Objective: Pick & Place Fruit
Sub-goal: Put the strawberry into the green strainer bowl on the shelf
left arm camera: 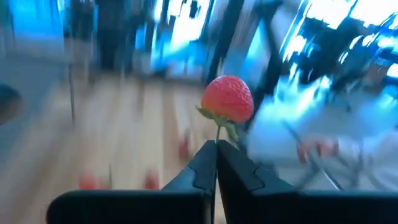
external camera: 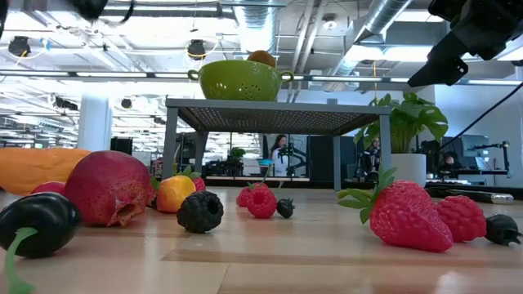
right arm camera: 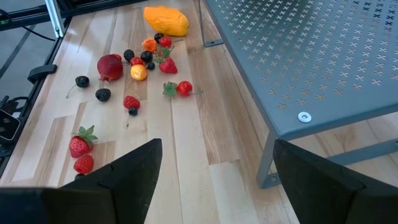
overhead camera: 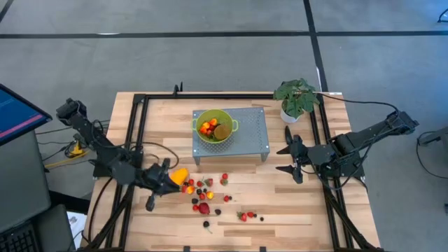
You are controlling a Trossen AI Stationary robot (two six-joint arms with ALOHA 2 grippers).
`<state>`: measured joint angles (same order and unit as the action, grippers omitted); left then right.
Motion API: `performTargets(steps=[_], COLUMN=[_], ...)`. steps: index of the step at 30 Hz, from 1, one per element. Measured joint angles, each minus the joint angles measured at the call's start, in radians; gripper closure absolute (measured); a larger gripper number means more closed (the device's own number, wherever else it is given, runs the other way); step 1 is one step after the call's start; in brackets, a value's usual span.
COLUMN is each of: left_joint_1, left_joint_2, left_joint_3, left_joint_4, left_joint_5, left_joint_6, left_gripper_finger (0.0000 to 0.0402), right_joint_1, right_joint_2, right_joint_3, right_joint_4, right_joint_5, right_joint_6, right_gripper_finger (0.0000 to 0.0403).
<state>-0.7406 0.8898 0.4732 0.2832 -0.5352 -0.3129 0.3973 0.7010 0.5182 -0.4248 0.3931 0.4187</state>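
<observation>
Left gripper is pinched tight on the thin green stem of a red strawberry, so the berry stands up just above the closed fingertips (the room behind it is a blur in the left wrist view). From above, that arm reaches in from the table's left side, its gripper beside the long orange-yellow fruit at the left end of the scattered pieces. Right gripper hangs spread wide and holding nothing at the right of the grey perforated metal stand, its two dark fingers well apart in its own view. On top of the stand sits a green colander with orange-red pieces and a brown-green oval in it. The rest of the fruit lies loose on the wooden table in front of the stand: a round red fruit, small dark berries, and a strawberry and a raspberry farther right. The low view shows the round red fruit close up next to a blackberry and a strawberry and a raspberry on the right. A leafy potted plant stands at the table's far right corner.
</observation>
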Motion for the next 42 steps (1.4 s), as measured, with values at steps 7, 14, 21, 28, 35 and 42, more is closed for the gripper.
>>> performTargets(steps=[7,14,21,28,35,42], left_joint_1=[0.149,0.417,0.626,0.754,0.801,0.816], left_joint_2=[0.007,0.007,0.039,0.126,0.216,0.238], left_joint_3=[0.0,0.003,0.042,0.099,0.186,0.187], left_joint_4=[0.425,0.588,0.582,0.55,0.396,0.288], left_joint_5=[0.035,0.149,0.177,0.242,0.282,0.265], left_joint_6=[0.475,0.542,0.537,0.494,0.471,0.471], left_gripper_finger=[0.0399,0.04,0.0399,0.04,0.0399,0.0399], right_joint_1=[0.0,0.0,0.0,0.0,0.0,0.0], right_joint_2=[0.0,0.0,0.0,0.0,0.0,0.0], right_joint_3=[0.0,0.0,0.0,0.0,0.0,0.0], right_joint_4=[0.0,0.0,0.0,0.0,0.0,0.0], right_joint_5=[0.0,0.0,0.0,0.0,0.0,0.0], right_joint_6=[0.0,0.0,0.0,0.0,0.0,0.0], right_gripper_finger=[0.0101,0.0101,0.0101,0.0101,0.0101,0.0101])
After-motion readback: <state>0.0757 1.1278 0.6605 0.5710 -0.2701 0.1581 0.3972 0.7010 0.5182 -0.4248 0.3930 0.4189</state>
